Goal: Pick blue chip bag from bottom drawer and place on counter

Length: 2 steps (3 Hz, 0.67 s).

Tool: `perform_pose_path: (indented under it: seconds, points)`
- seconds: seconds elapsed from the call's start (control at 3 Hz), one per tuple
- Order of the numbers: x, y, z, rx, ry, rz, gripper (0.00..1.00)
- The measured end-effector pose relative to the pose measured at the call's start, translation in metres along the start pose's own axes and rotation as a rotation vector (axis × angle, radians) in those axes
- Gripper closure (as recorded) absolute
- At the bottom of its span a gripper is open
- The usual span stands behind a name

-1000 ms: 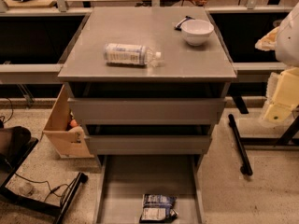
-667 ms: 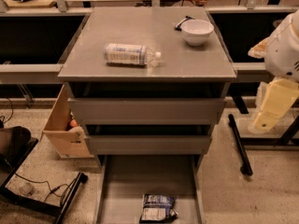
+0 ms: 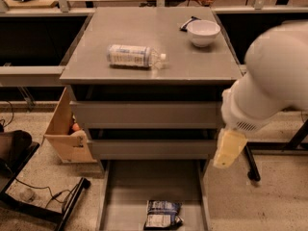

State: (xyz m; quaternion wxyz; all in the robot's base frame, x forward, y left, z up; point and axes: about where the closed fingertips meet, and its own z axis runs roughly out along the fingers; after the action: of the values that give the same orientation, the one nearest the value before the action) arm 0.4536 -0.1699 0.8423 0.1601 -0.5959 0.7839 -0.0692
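Swung in from the right, the gripper (image 3: 230,149) now hangs beside the middle drawer (image 3: 149,148), grip impossible to tell, nearing the blue chip bag (image 3: 163,214) in the open bottom drawer (image 3: 154,182).

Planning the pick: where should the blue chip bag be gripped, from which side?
Probably across its crinkled middle, from straight above: the blue chip bag lies flat on the bottom drawer floor between side walls. The hand hangs above-right, outside the drawer.
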Motion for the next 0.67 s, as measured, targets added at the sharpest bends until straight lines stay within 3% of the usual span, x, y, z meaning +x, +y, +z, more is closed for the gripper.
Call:
perform_pose_path:
  seconds: [0.33, 0.67]
  points:
    - [-0.003, 0.001, 0.100, 0.007, 0.049, -0.005, 0.00]
    - [-0.002, -0.007, 0.191, -0.019, 0.052, -0.011, 0.00]
